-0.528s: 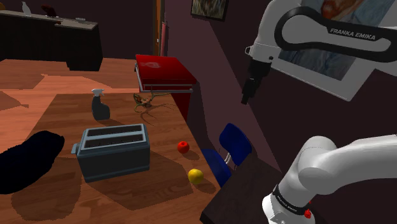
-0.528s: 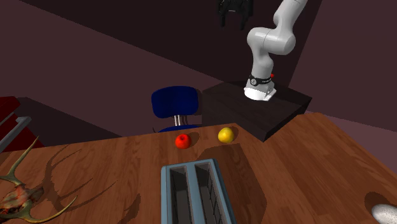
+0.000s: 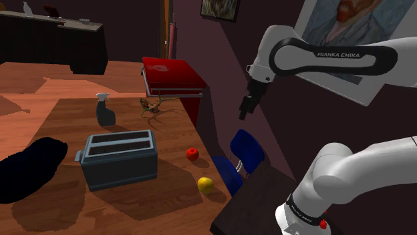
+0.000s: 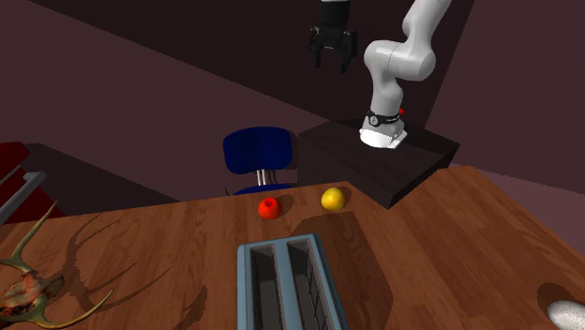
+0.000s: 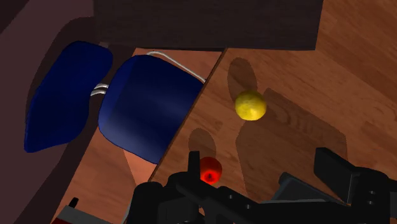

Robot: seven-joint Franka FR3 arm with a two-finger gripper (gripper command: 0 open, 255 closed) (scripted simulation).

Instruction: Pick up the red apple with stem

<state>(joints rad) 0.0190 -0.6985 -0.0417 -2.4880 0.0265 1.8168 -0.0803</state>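
Clearly round and bright red, the apple (image 3: 192,154) sits on the table (image 4: 450,244).

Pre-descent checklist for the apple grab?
1. Black two-finger gripper open: ok, fingers apart.
2. Small red apple free on the brown wooden table: ok.
3. Round yellow fruit apart from apple: ok.
4. Gripper at apple height: not ok, high above the table.
5. Blue-grey toaster clear of apple: ok.
6. Blue chair clear of descent path: ok.

Table (image 3: 70,115): toaster (image 3: 119,158), apple (image 3: 192,154), lemon (image 3: 206,184)
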